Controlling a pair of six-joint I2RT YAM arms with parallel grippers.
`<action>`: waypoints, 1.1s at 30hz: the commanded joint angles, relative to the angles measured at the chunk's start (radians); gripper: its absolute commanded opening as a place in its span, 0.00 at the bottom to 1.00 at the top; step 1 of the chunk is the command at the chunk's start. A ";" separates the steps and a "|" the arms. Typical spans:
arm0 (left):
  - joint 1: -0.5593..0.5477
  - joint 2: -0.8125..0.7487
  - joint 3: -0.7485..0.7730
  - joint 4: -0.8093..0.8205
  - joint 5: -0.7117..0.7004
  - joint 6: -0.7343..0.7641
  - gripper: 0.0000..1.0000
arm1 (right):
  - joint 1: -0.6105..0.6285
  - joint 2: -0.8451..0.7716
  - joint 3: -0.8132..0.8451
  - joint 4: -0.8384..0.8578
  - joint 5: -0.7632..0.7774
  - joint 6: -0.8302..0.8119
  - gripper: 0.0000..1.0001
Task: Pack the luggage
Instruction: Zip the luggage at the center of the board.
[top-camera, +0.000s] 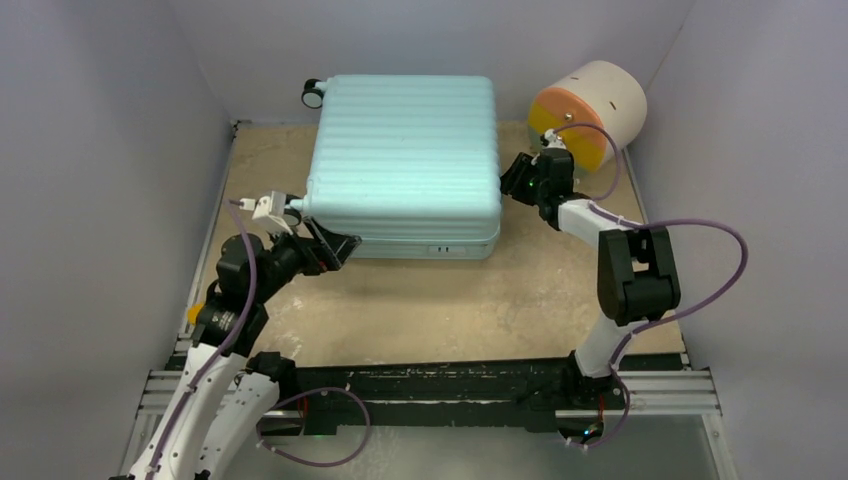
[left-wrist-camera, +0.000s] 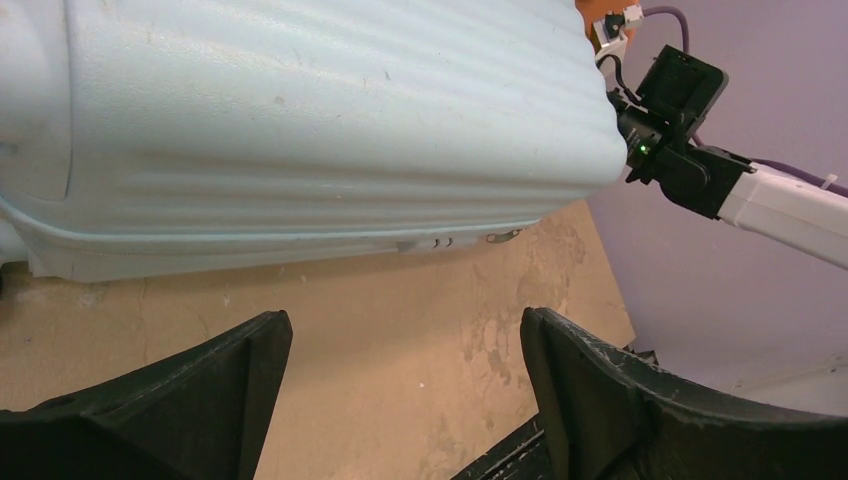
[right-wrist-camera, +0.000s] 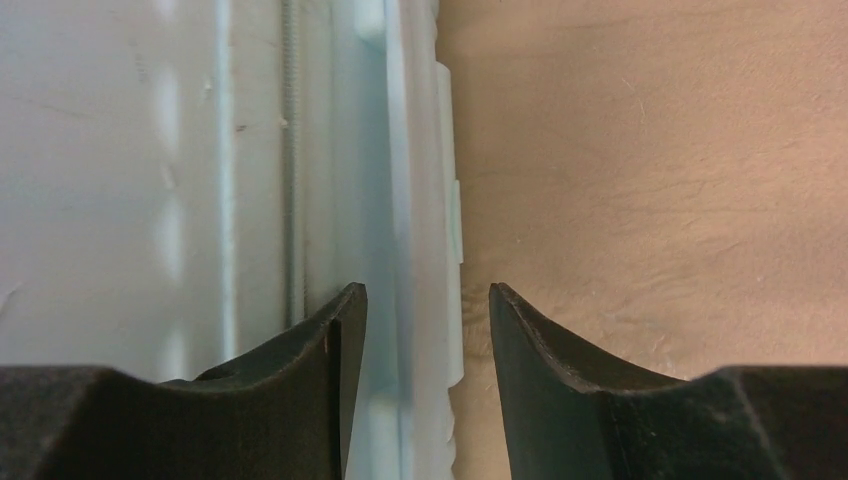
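The luggage (top-camera: 405, 160) is a pale teal ribbed suitcase, lying flat and closed at the back of the table. Its shell fills the top of the left wrist view (left-wrist-camera: 300, 120). My left gripper (top-camera: 335, 247) hovers open at its front left corner, with only bare table between the fingers (left-wrist-camera: 400, 320). My right gripper (top-camera: 510, 185) is at the suitcase's right side. In the right wrist view its jaws (right-wrist-camera: 425, 292) straddle the lower rim of the luggage (right-wrist-camera: 150, 150); the left finger lies against the shell and a gap shows at the right finger.
A round cream drawer unit (top-camera: 590, 110) with orange and yellow fronts lies on its side at the back right, just behind my right wrist. A black wheel (top-camera: 313, 95) sticks out at the suitcase's back left. Pale walls close in the tan table (top-camera: 450, 300) on three sides.
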 joint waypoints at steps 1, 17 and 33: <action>0.002 0.012 0.019 -0.001 0.011 0.002 0.90 | -0.002 0.036 0.074 -0.003 -0.054 -0.046 0.52; 0.002 0.063 -0.011 0.022 0.034 -0.036 0.88 | 0.093 -0.028 -0.158 -0.081 0.089 0.051 0.00; 0.002 -0.010 0.002 -0.007 0.153 0.053 0.88 | 0.323 -0.443 -0.438 -0.107 0.182 0.281 0.40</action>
